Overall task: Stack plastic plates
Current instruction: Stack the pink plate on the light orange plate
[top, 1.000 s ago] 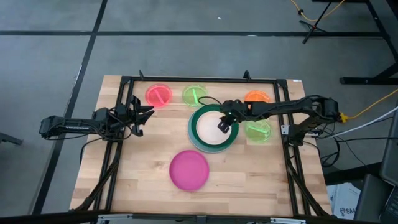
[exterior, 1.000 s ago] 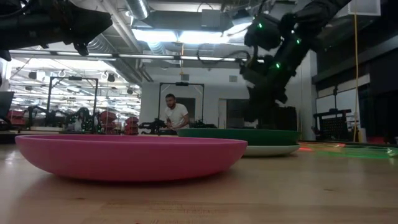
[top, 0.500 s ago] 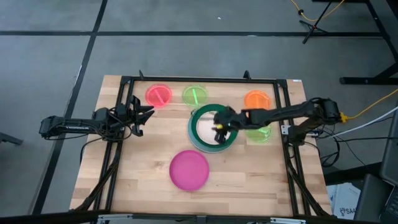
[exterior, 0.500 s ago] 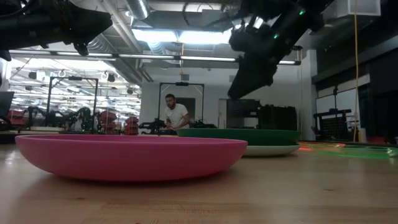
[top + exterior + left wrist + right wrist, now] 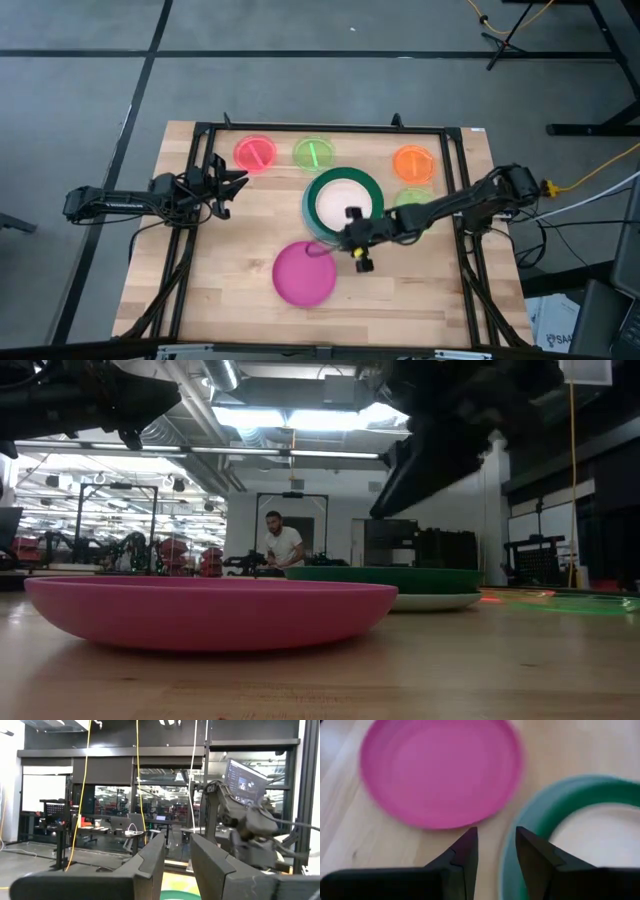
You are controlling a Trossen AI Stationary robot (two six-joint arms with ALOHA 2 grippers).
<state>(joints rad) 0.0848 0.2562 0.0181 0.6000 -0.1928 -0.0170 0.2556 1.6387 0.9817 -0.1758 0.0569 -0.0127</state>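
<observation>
A peach plate (image 5: 341, 204) lies inside a dark green plate (image 5: 372, 190), which rests on a light blue one (image 5: 507, 854). This stack sits mid-table. The magenta plate (image 5: 305, 272) lies flat on the wood nearer the table's near edge. Small pink-red (image 5: 255, 153), neon green (image 5: 314, 153) and orange (image 5: 414, 161) plates line the far side. A second neon green plate (image 5: 408, 197) is partly under the right arm. My right gripper (image 5: 358, 255) hovers open and empty between the stack and the magenta plate (image 5: 440, 770). My left gripper (image 5: 228, 188) waits open at the table's left.
A black frame (image 5: 300, 128) runs round the table top. Bare wood (image 5: 420, 290) lies near and right of the magenta plate. In the low view the magenta plate (image 5: 210, 610) stands in front of the stack (image 5: 385, 575), and a person (image 5: 283, 545) sits far behind.
My right gripper has swept from above the stack's right part toward the table's near edge, and now hangs over the gap between the stack and the magenta plate. No plate has moved.
</observation>
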